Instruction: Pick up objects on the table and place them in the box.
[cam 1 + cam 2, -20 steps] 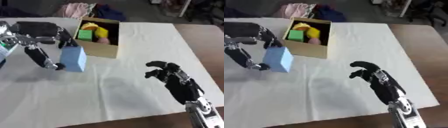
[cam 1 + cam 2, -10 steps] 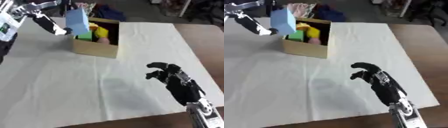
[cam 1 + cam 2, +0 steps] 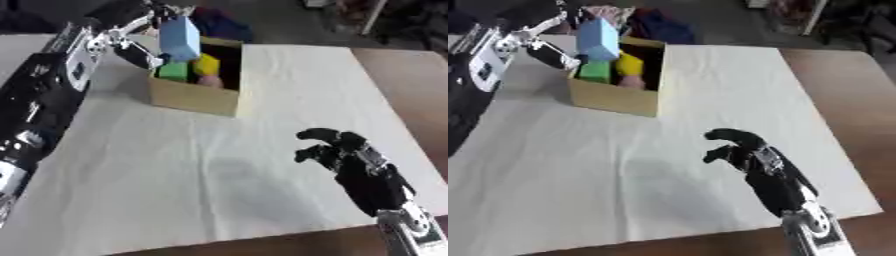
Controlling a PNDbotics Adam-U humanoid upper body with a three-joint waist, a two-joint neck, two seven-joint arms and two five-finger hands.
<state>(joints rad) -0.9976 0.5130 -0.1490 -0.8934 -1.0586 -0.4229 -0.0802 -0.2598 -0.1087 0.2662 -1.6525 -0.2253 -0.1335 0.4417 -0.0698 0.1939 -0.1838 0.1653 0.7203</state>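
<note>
Left hand (image 3: 140, 27), upper left, pinched the light-blue rectangular block (image 3: 180, 37) over the open cardboard box (image 3: 194, 95). Looked rigid, light; flat sides suited gripping. Right hand (image 3: 359, 167), lower right, curled, empty.

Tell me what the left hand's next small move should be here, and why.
Probably lower the blue block a little into the box and then open the left hand. The block is held over the box's open top, above the green and yellow pieces already inside, so it seems placed for release. The right hand hangs idle over the white cloth.
</note>
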